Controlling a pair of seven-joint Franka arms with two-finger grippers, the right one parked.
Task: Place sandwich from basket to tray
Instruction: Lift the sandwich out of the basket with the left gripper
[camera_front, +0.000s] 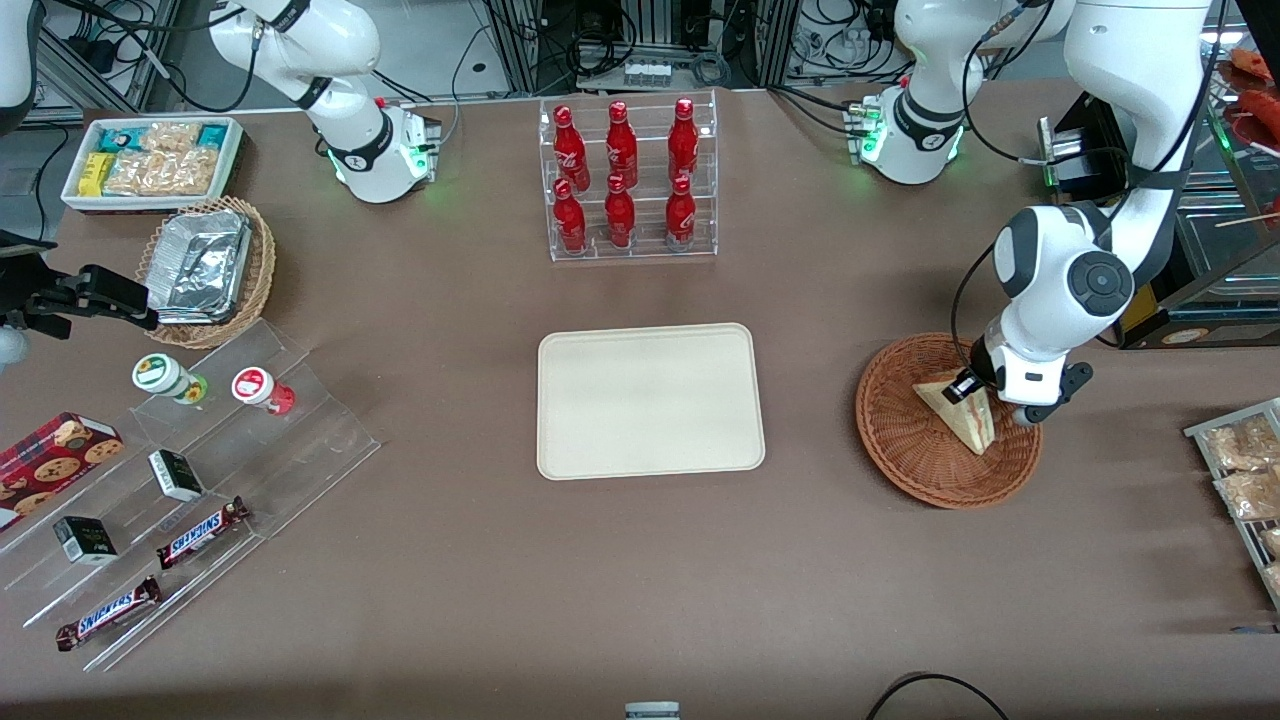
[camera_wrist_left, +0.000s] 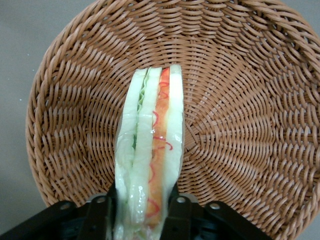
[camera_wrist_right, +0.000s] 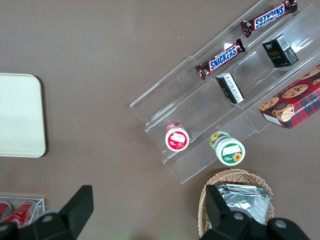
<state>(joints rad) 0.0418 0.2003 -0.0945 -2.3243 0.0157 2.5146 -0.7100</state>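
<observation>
The left arm's two-finger gripper (camera_front: 972, 392) is lowered into the round, shallow, reddish-brown woven wicker basket (camera_front: 900, 440), which sits on the brown table (camera_front: 640, 580) toward the working arm's end. In the left wrist view the two black fingers (camera_wrist_left: 100, 215) press against either flat side of the small triangular wedge sandwich (camera_wrist_left: 150, 150), pinching it at one end, with pale bread slices standing on edge and red, orange and green filling showing between them. The sandwich (camera_front: 962, 410) is inside the basket, and from the front camera it lies near the middle of the weave, its cut edge turned toward the working arm's end of the table; whether it is touching the basket floor or is raised just off it cannot be told. The flat rectangular cream-beige tray with rounded corners (camera_front: 650, 400) lies in the middle of the table, well apart from the basket, with nothing on it. Farther from the front camera than the tray stands a clear acrylic rack of red bottles (camera_front: 628, 180). Toward the parked arm's end are a lighter tan wicker basket of crumpled silver foil trays (camera_front: 205, 268), a white bin of snack packets (camera_front: 150, 160), and a clear stepped display shelf (camera_front: 190, 500) holding chocolate bars, small dark boxes and two round-lidded cups.
</observation>
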